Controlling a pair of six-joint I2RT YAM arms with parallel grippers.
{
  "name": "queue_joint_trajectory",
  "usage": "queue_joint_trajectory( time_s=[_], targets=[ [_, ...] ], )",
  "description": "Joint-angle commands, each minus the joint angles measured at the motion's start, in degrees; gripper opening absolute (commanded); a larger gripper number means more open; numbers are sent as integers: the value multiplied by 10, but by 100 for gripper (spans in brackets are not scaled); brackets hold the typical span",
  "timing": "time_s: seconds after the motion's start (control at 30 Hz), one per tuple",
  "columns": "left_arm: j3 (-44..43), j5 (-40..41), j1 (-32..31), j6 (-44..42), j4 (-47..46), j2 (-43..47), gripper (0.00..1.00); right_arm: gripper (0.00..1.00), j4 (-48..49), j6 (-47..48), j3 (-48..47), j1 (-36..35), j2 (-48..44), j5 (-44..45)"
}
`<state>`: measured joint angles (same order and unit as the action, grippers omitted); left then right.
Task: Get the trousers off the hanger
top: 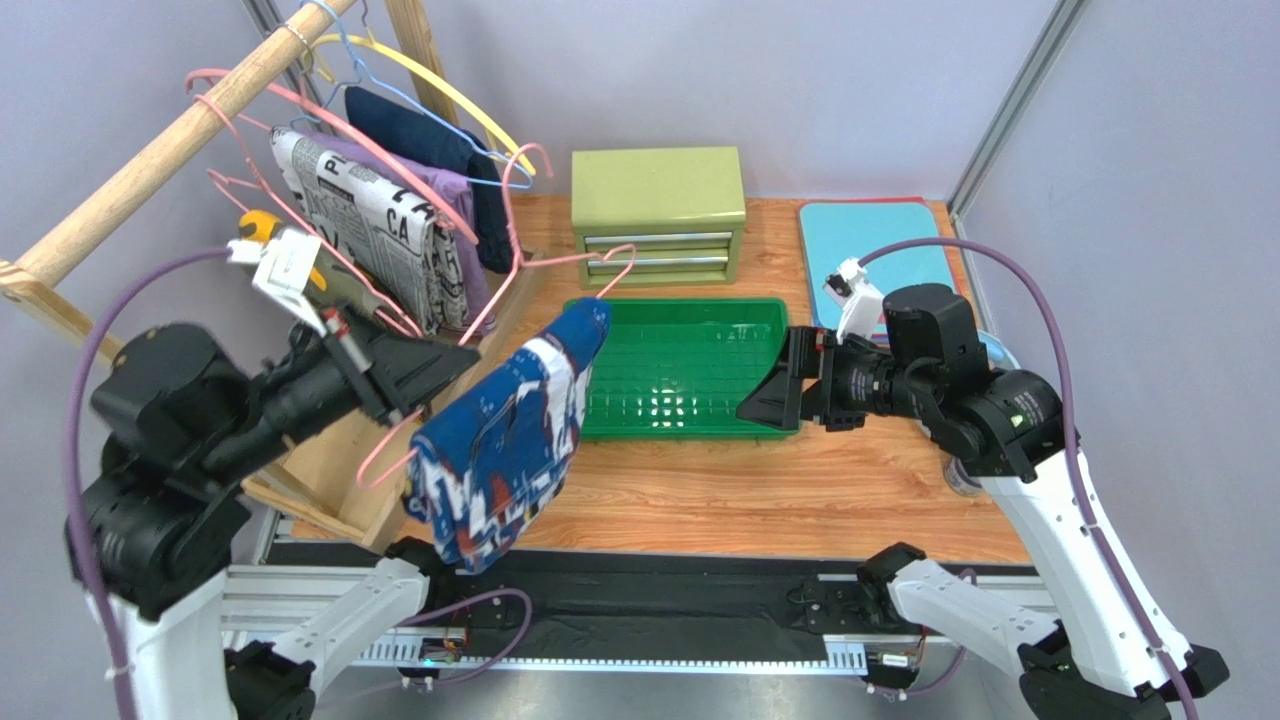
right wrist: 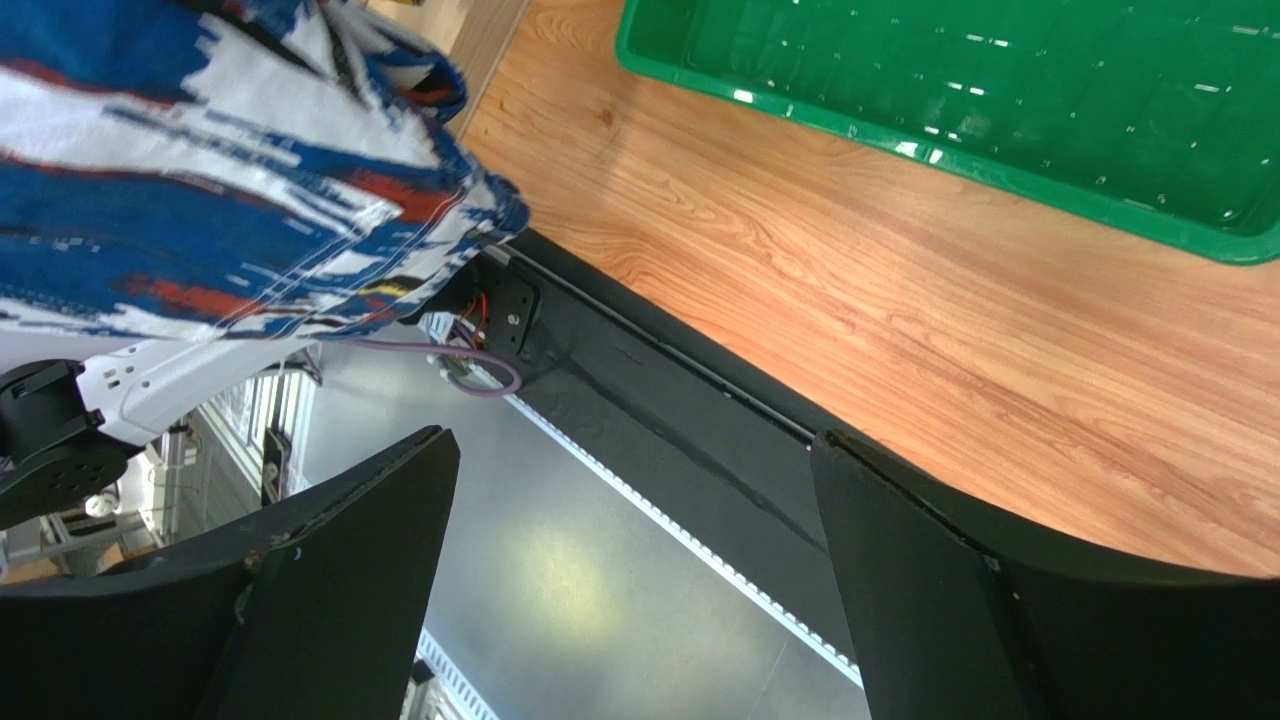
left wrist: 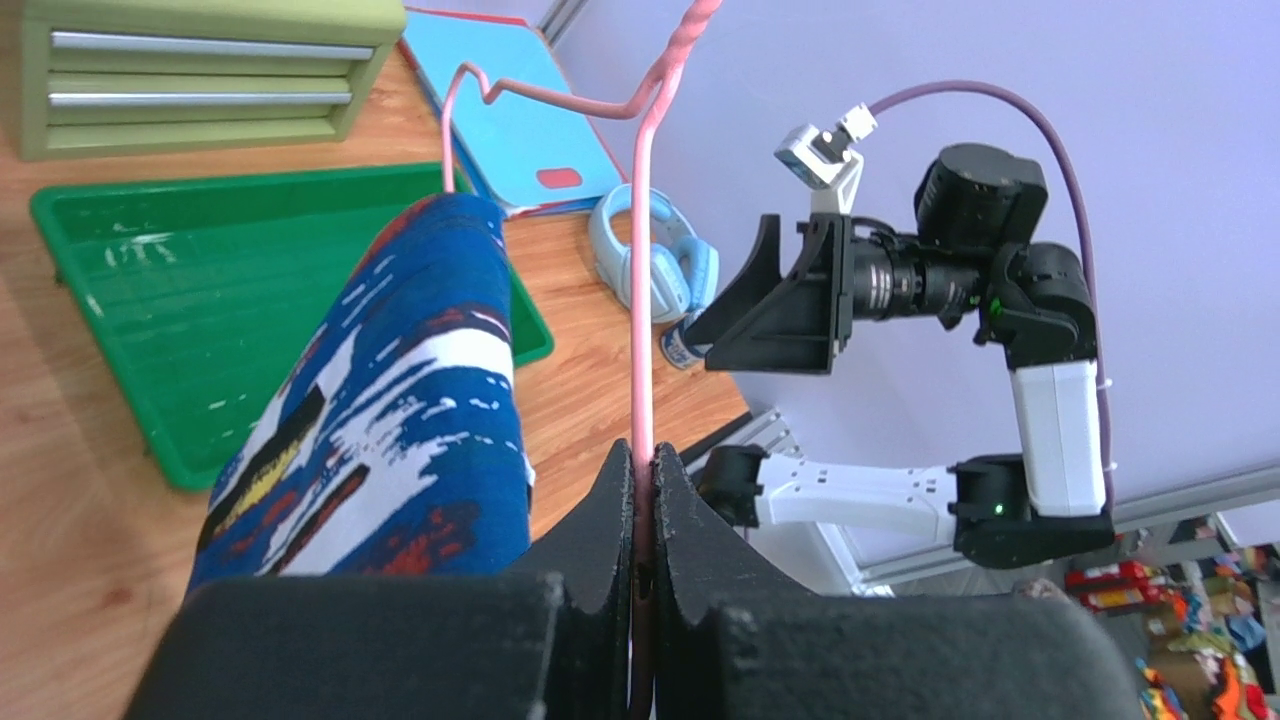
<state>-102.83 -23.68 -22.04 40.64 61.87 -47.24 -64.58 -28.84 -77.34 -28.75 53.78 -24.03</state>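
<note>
The blue splotch-print trousers (top: 504, 450) hang folded over the thin pink hanger (top: 607, 255), held in the air in front of the rack with their lower end over the table's near edge. My left gripper (top: 448, 365) is shut on the hanger's wire; in the left wrist view the pink wire (left wrist: 643, 270) runs up from between the closed fingers (left wrist: 609, 495), with the trousers (left wrist: 376, 435) just to its left. My right gripper (top: 769, 393) stands open to the right of the trousers, apart from them. In the right wrist view the gripper (right wrist: 631, 443) holds nothing and the trousers (right wrist: 226, 165) hang at the upper left.
A green tray (top: 684, 305) lies mid-table behind the trousers. An olive drawer box (top: 657, 210) and a light blue board (top: 864, 248) sit at the back. Blue headphones (left wrist: 646, 248) lie near the right arm. The wooden rack (top: 166, 150) at left carries other hangers and garments (top: 383, 225).
</note>
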Motion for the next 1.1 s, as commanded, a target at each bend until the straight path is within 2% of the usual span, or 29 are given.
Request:
queue_joint_trajectory(
  time_s=[0.0, 0.2, 0.33, 0.63, 0.77, 1.07],
  targets=[
    [-29, -29, 0, 22, -167, -53, 0, 93, -6, 1, -38, -3, 11, 32],
    [-50, 14, 0, 50, -209, -108, 0, 92, -6, -6, -76, -19, 45, 68],
    [-57, 64, 0, 81, -215, -142, 0, 91, -11, 10, -120, -55, 77, 128],
    [-127, 137, -1, 110, -210, -211, 0, 91, 36, 27, -214, -221, 141, 357],
    [-161, 139, -2, 114, -213, -243, 0, 90, 74, 47, -250, -325, 195, 475],
    [-180, 140, -6, 114, -236, -258, 0, 86, 199, 100, -306, -394, 297, 600]
  ],
)
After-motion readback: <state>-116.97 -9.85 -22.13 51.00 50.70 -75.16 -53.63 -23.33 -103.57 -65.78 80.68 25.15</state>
